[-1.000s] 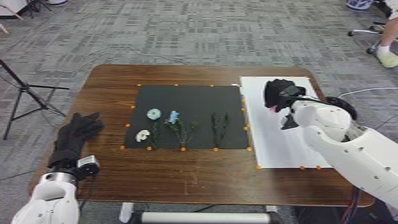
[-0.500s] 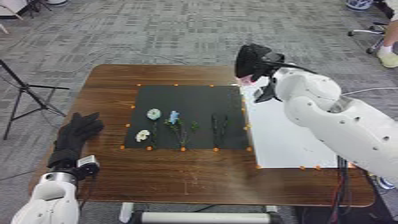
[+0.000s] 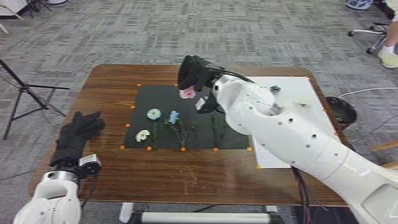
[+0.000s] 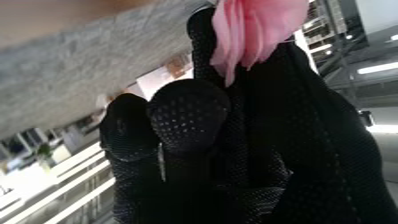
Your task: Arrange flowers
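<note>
Your right hand (image 3: 193,72) has the pink flower (image 3: 187,93), fingers curled in on it; grip is near the bloom, so petals stick out past the glove. Probably held there to steer the head and spare the petals. Can't tell how the stem sits in the grip, so watch for a twist on release.

Hand and flower are up over the far edge of the black sheet (image 3: 178,91), beyond the flowers laid out. Coming in from that side likely lets you set it down without dragging the arm across them.

On the sheet: pale blue flower (image 3: 154,114) and blue flower (image 3: 173,117) side by side, white flower (image 3: 142,135) nearer you, dark green sprigs (image 3: 217,131) off to the right. Blooms sit apart, probably so each one reads on the dark backing. Orange dots (image 3: 183,149) run along the sheet's edges, likely as placement guides.

White sheet (image 3: 275,157) lies to the right on the worktop (image 3: 187,175), with a small green piece (image 3: 275,89) on it, too small to identify. Looks like the supply side.

Left hand (image 3: 80,127) lies at the worktop's left side, fingers extended, nothing in it, out of your way.

Judged step: placing the pink one, arrangement partly done. Next, pick a gap, lower gently, and don't knock the blue pair.
</note>
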You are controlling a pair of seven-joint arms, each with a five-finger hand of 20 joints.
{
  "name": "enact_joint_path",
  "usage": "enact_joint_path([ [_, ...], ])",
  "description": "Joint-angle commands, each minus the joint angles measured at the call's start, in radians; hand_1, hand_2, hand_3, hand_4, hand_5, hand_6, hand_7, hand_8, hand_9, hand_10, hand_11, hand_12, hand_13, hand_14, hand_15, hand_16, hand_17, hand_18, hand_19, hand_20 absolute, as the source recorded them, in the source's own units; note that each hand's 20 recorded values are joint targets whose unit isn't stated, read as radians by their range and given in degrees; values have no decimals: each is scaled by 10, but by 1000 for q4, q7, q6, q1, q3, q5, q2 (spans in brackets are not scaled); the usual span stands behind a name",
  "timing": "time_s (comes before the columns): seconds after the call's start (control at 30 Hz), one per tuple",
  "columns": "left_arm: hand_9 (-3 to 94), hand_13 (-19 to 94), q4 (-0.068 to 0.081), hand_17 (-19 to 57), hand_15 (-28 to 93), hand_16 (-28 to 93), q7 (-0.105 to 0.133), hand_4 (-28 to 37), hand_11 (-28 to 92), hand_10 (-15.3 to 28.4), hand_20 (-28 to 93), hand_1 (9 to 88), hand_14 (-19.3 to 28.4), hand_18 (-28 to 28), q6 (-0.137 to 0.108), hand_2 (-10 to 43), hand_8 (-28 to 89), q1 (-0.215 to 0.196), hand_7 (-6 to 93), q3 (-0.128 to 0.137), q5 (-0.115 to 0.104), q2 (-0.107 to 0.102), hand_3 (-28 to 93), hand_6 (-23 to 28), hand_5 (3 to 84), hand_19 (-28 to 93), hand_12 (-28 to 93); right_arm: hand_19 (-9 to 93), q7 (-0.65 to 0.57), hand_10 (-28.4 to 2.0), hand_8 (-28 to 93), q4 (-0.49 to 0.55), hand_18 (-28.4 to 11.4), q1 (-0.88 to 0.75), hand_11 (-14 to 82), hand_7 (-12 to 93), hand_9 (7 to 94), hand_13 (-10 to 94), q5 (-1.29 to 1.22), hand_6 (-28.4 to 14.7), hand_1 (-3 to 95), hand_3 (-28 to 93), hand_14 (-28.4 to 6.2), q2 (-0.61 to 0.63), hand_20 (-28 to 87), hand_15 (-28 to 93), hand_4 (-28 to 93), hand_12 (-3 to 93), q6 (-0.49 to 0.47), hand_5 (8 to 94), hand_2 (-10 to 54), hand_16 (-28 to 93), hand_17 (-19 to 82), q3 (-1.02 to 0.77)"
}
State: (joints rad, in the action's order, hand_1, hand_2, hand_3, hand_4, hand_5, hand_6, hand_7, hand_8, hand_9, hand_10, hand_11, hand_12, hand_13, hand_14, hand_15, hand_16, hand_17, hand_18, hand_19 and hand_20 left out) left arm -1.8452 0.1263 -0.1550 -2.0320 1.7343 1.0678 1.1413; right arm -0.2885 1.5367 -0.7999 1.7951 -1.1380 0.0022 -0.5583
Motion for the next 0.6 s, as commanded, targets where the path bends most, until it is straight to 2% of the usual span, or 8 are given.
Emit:
enact_joint_path([
  [0.03,479,376,8,46,211,18,-14,-283,205,154,178,195,192,137,3,141,-59,-7,115,-5,1,15,568,47,497,145,122,892,-11,-112,84,-23,-196,-70,99,186,857,818,35,4,624,540,-50,-48,565,635,-157,378,-40,785,-88,356,486,0],
  [0.6,471,367,17,40,215,19,-28,-283,206,152,177,191,192,140,24,140,-61,4,117,-8,6,13,572,47,497,155,122,889,-17,-116,66,-69,-198,-122,99,193,849,813,113,16,615,541,-54,-52,564,635,-158,359,-61,780,-89,358,479,-9],
])
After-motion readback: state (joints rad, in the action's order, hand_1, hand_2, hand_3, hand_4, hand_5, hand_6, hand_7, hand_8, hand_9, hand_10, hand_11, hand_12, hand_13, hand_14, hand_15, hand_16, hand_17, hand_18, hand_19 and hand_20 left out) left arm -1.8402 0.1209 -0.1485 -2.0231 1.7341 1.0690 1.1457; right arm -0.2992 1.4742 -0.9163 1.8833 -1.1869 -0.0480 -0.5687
